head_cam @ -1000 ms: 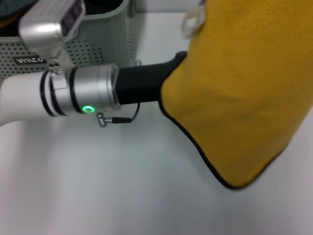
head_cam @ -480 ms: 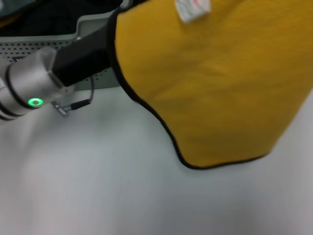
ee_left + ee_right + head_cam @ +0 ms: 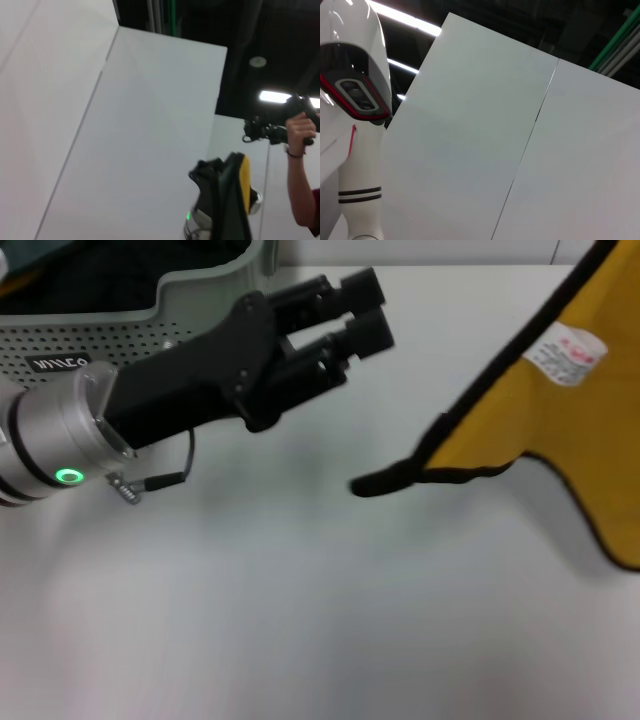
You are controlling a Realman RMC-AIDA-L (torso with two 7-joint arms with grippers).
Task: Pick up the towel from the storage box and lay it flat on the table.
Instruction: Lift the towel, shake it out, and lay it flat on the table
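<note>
The yellow towel (image 3: 545, 405), black-edged with a white tag, hangs in from the upper right of the head view. One black-edged corner reaches toward the white table (image 3: 300, 620). My left gripper (image 3: 365, 310) is open and empty above the table, just right of the grey-green storage box (image 3: 200, 285), apart from the towel. My right gripper is out of the head view. It shows far off in the left wrist view (image 3: 220, 175), shut on the towel (image 3: 243, 175).
Dark black fabric (image 3: 120, 265) lies inside the box, whose black label (image 3: 55, 363) faces me. A loose cable (image 3: 160, 480) hangs under my left wrist. A person's arm (image 3: 300, 150) shows far off in the left wrist view.
The towel has swung away to the right and no longer covers my left gripper. The left gripper, earlier hidden behind the cloth, now shows bare with nothing in it.
</note>
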